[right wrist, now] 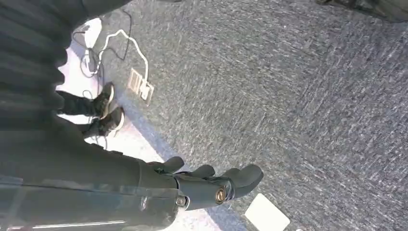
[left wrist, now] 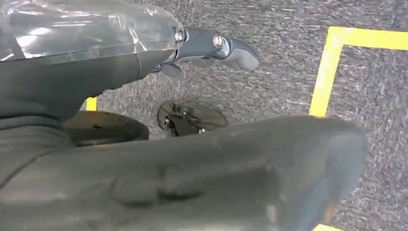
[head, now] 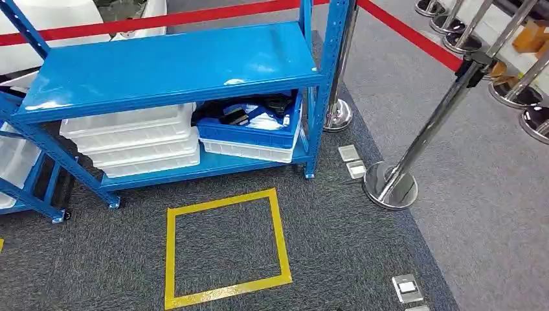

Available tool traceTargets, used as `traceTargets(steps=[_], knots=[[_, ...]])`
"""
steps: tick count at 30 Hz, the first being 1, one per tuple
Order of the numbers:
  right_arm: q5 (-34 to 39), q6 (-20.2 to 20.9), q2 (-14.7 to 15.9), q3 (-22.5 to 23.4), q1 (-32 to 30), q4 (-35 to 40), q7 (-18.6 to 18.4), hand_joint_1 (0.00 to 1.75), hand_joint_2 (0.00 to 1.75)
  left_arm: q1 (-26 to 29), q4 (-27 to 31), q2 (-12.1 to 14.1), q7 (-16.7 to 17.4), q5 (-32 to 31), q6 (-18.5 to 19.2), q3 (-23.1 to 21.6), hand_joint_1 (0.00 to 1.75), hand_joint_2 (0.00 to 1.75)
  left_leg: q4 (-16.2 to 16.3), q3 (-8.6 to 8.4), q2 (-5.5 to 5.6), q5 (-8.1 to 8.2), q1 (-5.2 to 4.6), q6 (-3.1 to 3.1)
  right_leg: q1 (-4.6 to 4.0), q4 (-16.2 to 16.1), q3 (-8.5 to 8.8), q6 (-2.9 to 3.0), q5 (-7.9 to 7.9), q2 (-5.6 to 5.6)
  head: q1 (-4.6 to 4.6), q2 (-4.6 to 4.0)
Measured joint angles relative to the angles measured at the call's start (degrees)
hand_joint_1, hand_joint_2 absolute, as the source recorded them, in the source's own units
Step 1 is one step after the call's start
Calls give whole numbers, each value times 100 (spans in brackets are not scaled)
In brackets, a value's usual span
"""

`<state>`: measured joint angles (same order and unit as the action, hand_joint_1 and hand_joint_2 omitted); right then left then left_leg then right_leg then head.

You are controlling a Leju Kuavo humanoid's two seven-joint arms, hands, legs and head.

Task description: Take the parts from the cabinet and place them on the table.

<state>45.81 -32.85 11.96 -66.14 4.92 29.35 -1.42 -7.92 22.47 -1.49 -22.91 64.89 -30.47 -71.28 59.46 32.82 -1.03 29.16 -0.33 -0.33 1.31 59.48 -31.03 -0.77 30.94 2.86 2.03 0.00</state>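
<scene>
The left robot hand (left wrist: 211,48) was seen hanging above grey carpet (left wrist: 269,82), its fingers extended and nothing held in it. The right robot hand (right wrist: 211,185) was likewise seen over the carpet, fingers loosely apart and nothing grasped. From the head view, a yellow tape square (head: 226,249) was marked on the floor before a blue cabinet (head: 168,65). The parts (head: 256,113) were found in a blue bin (head: 249,136) on the lower shelf, beside stacked white trays (head: 136,139). Chrome posts (head: 388,184) were stood to the right.
</scene>
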Motion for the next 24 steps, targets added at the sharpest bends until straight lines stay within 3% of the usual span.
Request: traceTargets(steps=[2,3,4,5,6,7,8,9,10,12,13,17,18,19,20,21,22,23,24], knots=[[9,-2,-2,0,6,0,2,0,175,8,0,0,17,-2,-2,0,0,0,-76,-29,55,-30,0,88,1,-58,59,-73,-10,45,-4,0],[9,-4,-2,0,5,0,4,0,175,6,0,-2,20,-2,-2,0,0,0,-153,-88,62,-79,41,128,30,20,67,-92,55,-25,13,0],[11,-11,-2,0,5,0,9,0,175,-7,0,-2,22,-7,-2,0,0,0,-198,-112,80,-94,41,153,17,219,-30,-100,199,-139,24,0],[11,-11,-2,0,4,0,11,0,175,-10,0,-2,22,-9,-2,-2,0,0,-202,-109,88,-97,40,207,13,638,-244,-101,445,-210,59,0],[11,-11,-2,0,-2,0,9,0,175,-7,0,-2,24,-9,-2,-2,0,0,-200,-110,106,-91,32,216,8,1077,-461,-109,644,-239,79,0],[15,-11,-2,0,-12,0,9,0,175,0,0,-2,26,-9,-2,-2,0,0,-197,-114,135,-85,22,225,7,1470,-666,-118,767,-252,87,0],[20,-11,-2,0,-30,0,9,0,175,1,0,-2,26,-9,-2,-2,0,0,-190,-113,170,-81,17,229,7,1642,-776,-122,755,-254,90,0],[22,-11,-2,0,-50,0,7,0,175,0,0,-2,26,-9,-2,-4,0,0,-179,-119,216,-75,17,227,8,1539,-753,-120,598,-254,92,0],[22,-13,-2,0,-56,0,7,0,175,-1,0,-2,26,-11,-2,-4,0,0,-166,-124,257,-63,19,218,8,1186,-612,-111,342,-257,101,0],[22,-15,4,0,-46,0,7,0,175,-8,0,-4,26,-15,-2,-4,0,0,-115,-142,328,-18,27,171,16,159,-156,-83,-172,-343,129,0],[22,-15,2,0,-41,0,7,0,175,-14,0,-4,26,-18,0,-4,0,0,-79,-121,338,13,-7,128,-1,39,-108,-68,-66,-431,140,0],[46,-26,-4,-2,-37,0,2,0,175,-17,0,-2,37,-24,0,-7,0,0,-81,-119,404,20,7,23,-21,3,-108,61,-111,-348,122,0],[46,-26,-11,-2,-31,0,2,0,175,-15,0,-2,48,-24,0,-7,0,0,-13,-120,376,73,20,-5,22,-35,-94,98,-135,-302,125,0],[57,-35,-11,0,-28,0,2,0,175,-22,0,-2,50,-28,0,-7,0,0,167,-55,276,203,2,-52,24,-42,-88,105,-138,-301,66,0],[66,-39,-11,-2,-31,0,0,0,175,-36,0,-2,50,-35,0,-11,0,0,503,105,223,396,27,-91,24,-43,-87,126,-133,-279,22,0],[81,-39,-11,0,-35,-2,-4,0,0,-40,0,-2,52,-44,0,-15,0,0,956,321,201,613,53,-123,15,-40,-86,138,-129,-251,22,0],[98,-39,-11,-2,-42,-2,-11,0,0,-34,0,-2,52,-57,2,-20,0,0,1389,535,187,770,72,-144,12,-39,-84,144,-122,-225,15,0],[103,-39,-11,-2,-47,-2,-18,0,0,-30,0,-2,63,-59,4,-20,0,0,1611,656,182,797,80,-154,13,-37,-83,143,-117,-206,18,0],[109,-39,-11,-2,-50,-2,-24,0,0,-29,0,-2,72,-59,4,-20,0,0,1573,652,172,701,90,-150,15,-37,-77,143,-111,-197,18,0]])
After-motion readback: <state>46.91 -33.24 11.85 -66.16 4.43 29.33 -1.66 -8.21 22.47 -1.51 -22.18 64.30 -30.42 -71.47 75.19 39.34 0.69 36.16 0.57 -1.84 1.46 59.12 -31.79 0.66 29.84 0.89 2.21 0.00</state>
